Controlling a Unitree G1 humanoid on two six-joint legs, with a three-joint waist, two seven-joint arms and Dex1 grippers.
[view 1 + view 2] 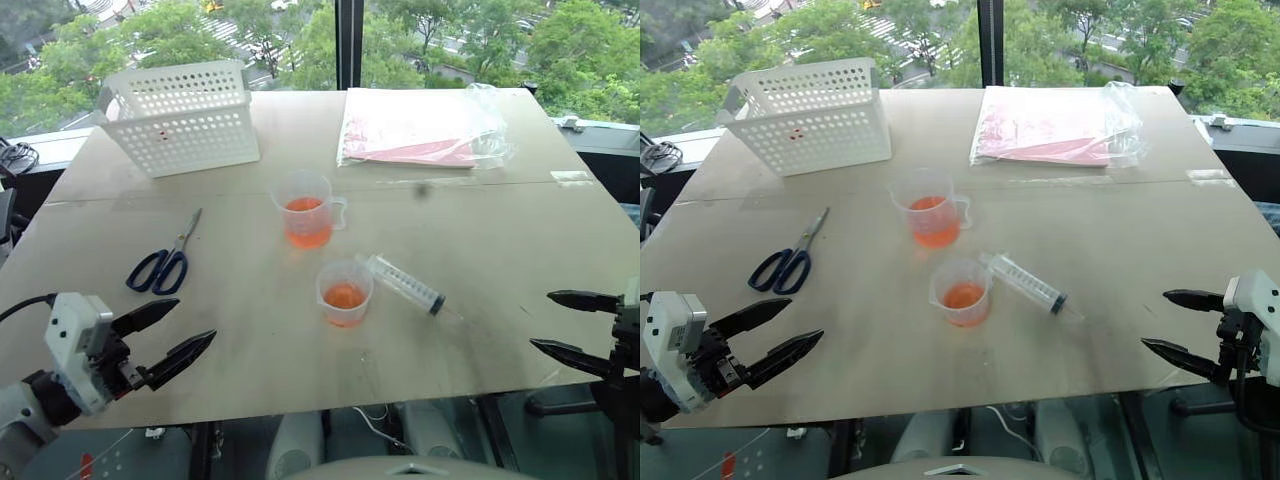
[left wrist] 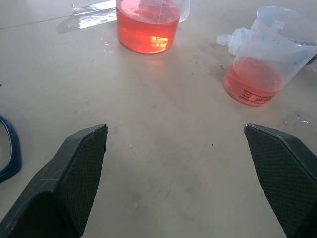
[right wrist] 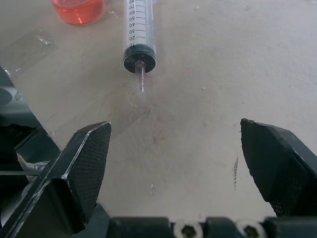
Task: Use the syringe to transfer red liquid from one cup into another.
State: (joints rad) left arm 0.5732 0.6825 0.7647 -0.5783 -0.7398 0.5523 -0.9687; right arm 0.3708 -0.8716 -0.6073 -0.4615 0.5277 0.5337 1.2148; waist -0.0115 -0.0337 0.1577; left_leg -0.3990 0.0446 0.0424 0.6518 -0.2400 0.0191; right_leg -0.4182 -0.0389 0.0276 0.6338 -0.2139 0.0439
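Nothing grasped yet: left gripper (image 1: 183, 338) and right gripper (image 1: 556, 323) wait at the near corners of the bench (image 1: 520, 250), jaws spread wide and released, probably so as to leave the middle free for a first reach. Syringe (image 1: 405, 283) lies flat just beside the nearer cup (image 1: 345, 292), tip turned toward the right gripper, convenient for that side. Clear barrel, printed scale, dark plunger seal near the tip, apparently empty. Farther cup (image 1: 308, 210) holds more red liquid.
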